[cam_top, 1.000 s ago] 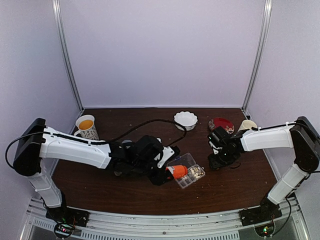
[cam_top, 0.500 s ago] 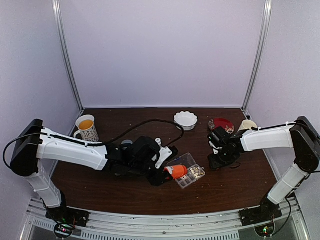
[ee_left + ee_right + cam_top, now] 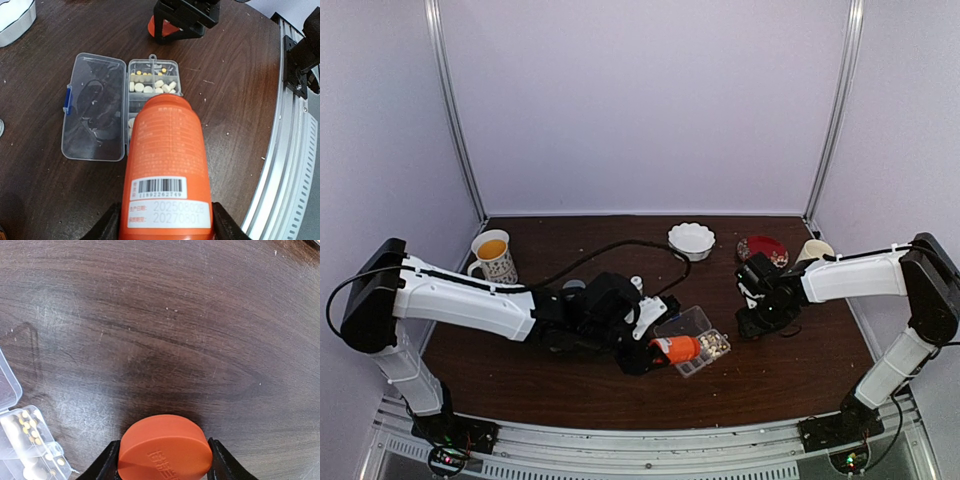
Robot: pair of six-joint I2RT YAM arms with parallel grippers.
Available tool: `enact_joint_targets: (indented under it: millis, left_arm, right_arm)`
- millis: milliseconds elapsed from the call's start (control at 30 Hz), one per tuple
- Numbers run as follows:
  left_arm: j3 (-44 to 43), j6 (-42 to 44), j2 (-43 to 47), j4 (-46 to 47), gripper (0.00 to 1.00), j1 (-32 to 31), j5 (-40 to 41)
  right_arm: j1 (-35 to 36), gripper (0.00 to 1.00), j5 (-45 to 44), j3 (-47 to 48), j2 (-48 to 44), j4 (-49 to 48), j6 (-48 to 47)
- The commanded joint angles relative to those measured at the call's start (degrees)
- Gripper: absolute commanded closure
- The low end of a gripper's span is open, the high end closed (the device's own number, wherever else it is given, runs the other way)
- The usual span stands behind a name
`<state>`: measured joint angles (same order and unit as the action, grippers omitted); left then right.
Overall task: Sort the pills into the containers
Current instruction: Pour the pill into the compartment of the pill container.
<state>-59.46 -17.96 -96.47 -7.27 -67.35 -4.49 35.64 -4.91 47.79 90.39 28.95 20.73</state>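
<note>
Orange pill bottle [image 3: 167,165] is clamped across its base end by the left jaws, about half open, and is tipped nearly flat with the mouth pointed to 12 o'clock over the clear pill box [image 3: 93,116]. The box lies open on the counter [image 3: 240,100], lid flopped to 9 o'clock, cells [image 3: 154,62] at 3 o'clock of the lid. Pale pills [image 3: 148,88] are seen in the 12 o'clock cells, and a few are glimpsed at the bottle's left edge. The middle cells are hidden under the bottle. Orange cap [image 3: 165,447] is pinched in the right jaws, also about half open, parked low over the counter well apart at 3 o'clock of the box in the top view.

Risks, judged:
- The mouth cannot be seen from the wrist view, so aim over one cell is blind. Pills may be dropped across dividers and mixed with the filled cells.
- If the tilt is steepened, a whole rush may be dumped at once and a cell overfilled.
- Strays may be bounced off the thin walls onto the counter and towards the rail at 3 o'clock.
- The box looks light and is not held down, so it may be shoved by the bottle neck.
</note>
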Motion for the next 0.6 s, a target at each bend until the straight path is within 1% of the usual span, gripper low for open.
enact_joint_targets:
  millis: [0,200,333,567]
  left_arm:
    - [-0.44,0.14,0.83,2.83,1.00,-0.90,-2.22]
    - [-0.03,-0.18,-2.29,4.24,1.00,-0.93,-1.80]
    - [-1.23,-0.67,-3.89,2.36,1.00,-0.94,-1.18]
    - [-2.19,0.64,0.43,0.24,1.00,-0.94,0.52]
  right_arm:
    - [-0.23,1.00,0.12,1.52,0.56,0.23,-0.64]
    - [-0.22,1.00,0.08,1.60,0.60,0.38,-0.61]
    - [-0.22,1.00,0.05,1.52,0.55,0.40,-0.60]
    - [-0.22,1.00,-0.01,1.43,0.45,0.32,-0.52]
